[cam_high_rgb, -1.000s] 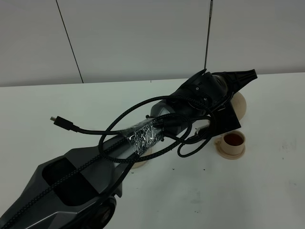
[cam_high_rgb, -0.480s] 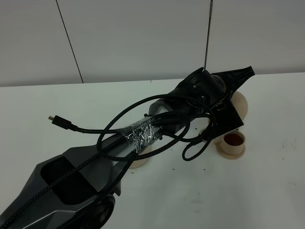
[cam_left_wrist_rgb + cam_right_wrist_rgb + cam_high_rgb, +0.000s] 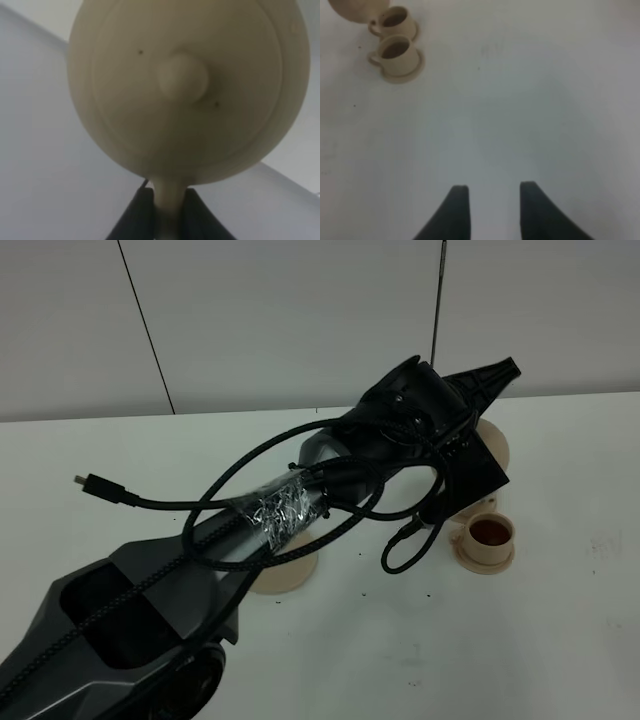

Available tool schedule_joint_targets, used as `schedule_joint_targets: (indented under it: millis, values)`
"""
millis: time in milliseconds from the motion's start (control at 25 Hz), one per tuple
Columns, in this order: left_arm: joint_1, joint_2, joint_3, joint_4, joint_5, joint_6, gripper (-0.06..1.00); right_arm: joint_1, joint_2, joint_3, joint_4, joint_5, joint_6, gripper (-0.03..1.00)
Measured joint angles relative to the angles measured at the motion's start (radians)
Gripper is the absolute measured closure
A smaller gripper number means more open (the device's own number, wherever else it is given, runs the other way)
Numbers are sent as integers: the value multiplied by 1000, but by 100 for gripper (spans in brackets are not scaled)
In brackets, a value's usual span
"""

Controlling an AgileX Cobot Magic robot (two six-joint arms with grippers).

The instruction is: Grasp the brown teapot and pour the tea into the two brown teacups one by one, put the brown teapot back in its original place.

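Left gripper [image 3: 167,212] is clamping its jaws tight on the loop handle of the brown teapot [image 3: 187,85], holding it aloft at the table's [image 3: 560,640] 1 o'clock. Two brown teacups [image 3: 395,50], each holding dark tea, are sitting at 3 o'clock. Right gripper [image 3: 490,210] is hanging slightly parted, gripping nothing. Teapot saucer [image 3: 285,575] is lying near centre.

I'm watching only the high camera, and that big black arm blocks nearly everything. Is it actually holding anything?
Observer: Yes. The left wrist view shows the left gripper shut on the loop handle of the brown teapot.
Operator: I see just one cup. Any others?
Observer: The right wrist view shows two: first teacup and second teacup, side by side, both dark inside with tea.
Operator: And the other arm?
Observer: The right gripper hangs open over bare table, holding nothing.
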Motion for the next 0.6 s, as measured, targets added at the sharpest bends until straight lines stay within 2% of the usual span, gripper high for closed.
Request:
schedule_joint_targets:
  millis: [280,600]
  values:
    - [5,-22,0,1,97,-164,78,0,0,0,0,0,0,73]
    - [5,-22,0,0,217,-428,78,0,0,0,0,0,0,73]
